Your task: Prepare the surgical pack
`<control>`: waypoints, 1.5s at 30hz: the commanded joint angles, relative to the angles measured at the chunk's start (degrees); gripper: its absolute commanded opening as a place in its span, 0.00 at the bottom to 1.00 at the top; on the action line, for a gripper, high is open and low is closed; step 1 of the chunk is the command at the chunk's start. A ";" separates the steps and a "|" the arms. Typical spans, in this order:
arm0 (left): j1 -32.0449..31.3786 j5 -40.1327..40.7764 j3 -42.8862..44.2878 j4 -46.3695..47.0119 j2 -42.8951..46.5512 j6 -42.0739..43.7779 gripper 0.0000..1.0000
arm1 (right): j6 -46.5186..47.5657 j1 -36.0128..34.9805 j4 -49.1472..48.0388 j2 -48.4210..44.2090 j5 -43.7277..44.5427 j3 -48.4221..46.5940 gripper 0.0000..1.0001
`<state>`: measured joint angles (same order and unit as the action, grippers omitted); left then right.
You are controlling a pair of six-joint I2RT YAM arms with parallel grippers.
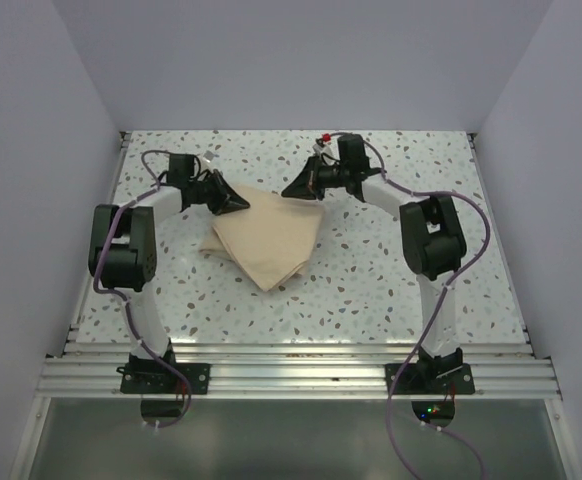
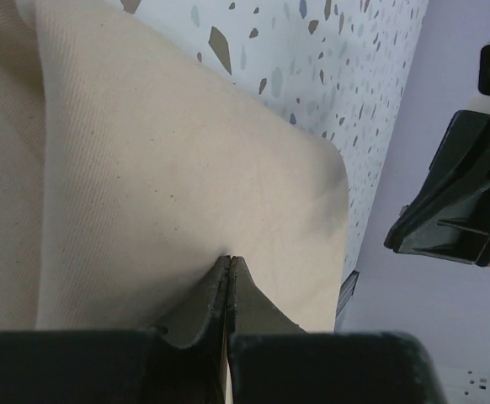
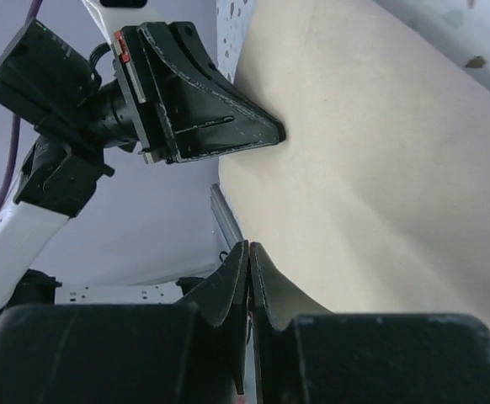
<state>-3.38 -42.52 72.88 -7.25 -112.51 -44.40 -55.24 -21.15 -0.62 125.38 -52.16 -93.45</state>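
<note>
**Top view.** The tan sheet (image 1: 271, 240) lies folded over on itself near the middle of the speckled desk (image 1: 371, 290), with its far edge facing the back wall. The left arm (image 1: 126, 245) reaches in to the far left corner of the sheet. The right arm (image 1: 431, 235) reaches in to the far right corner. Each pair of jaws points inward at its own corner. No tray, scissors, gauze or packets are in view. Whether anything lies under the folds cannot be told.

**Left wrist view.** The left jaws are pressed together, with their tips against the tan sheet (image 2: 169, 168). The sheet rises away from the jaws in a smooth hump, and bare desk (image 2: 312, 50) shows beyond it. The right jaws appear at the right of this view, near the same far edge.

**Right wrist view.** The right jaws are together above the sheet (image 3: 371, 168), and a thin pale strip shows between them. The left jaws are opposite, with their tip against the sheet.

**Step in hand.** The step appears to be reaching in to the two far corners, ready to open or re-fold the wrap. The next move calls for both arms to lift and travel together, keeping the edge taut so that neither corner slips.

**Differences between views.** Only the top view shows the whole folded outline and its place on the desk. Only the wrist views confirm that each pair of jaws is shut.
</note>
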 commanded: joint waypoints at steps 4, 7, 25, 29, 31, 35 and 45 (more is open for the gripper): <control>2.14 1.82 -2.12 -3.39 -0.26 3.96 0.00 | -1.80 1.90 -7.81 -2.07 -2.77 11.25 0.06; 3.28 2.79 -3.27 -6.02 0.88 6.86 0.00 | 3.90 1.81 -2.30 -3.47 -2.77 13.55 0.06; 5.13 14.48 -9.07 -23.07 11.78 18.65 0.00 | 24.83 0.32 25.47 -14.46 -0.41 21.64 0.06; 6.10 18.60 -10.22 -25.35 14.59 18.82 0.00 | 25.63 0.49 30.32 -17.80 4.69 23.48 0.04; 6.28 20.02 -10.04 -26.41 16.96 19.09 0.00 | 24.84 0.58 31.82 -19.99 8.20 24.63 0.03; 6.37 27.20 -7.94 -28.87 22.59 19.62 0.00 | 23.52 0.58 31.65 -22.02 10.94 29.01 0.04; 6.37 33.04 -9.16 -31.43 34.01 19.88 0.25 | 20.61 0.67 27.86 -13.43 14.53 25.70 0.04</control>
<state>2.61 -11.49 64.36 -38.57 -82.15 -26.04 -33.47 -20.82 28.42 108.64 -40.38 -63.70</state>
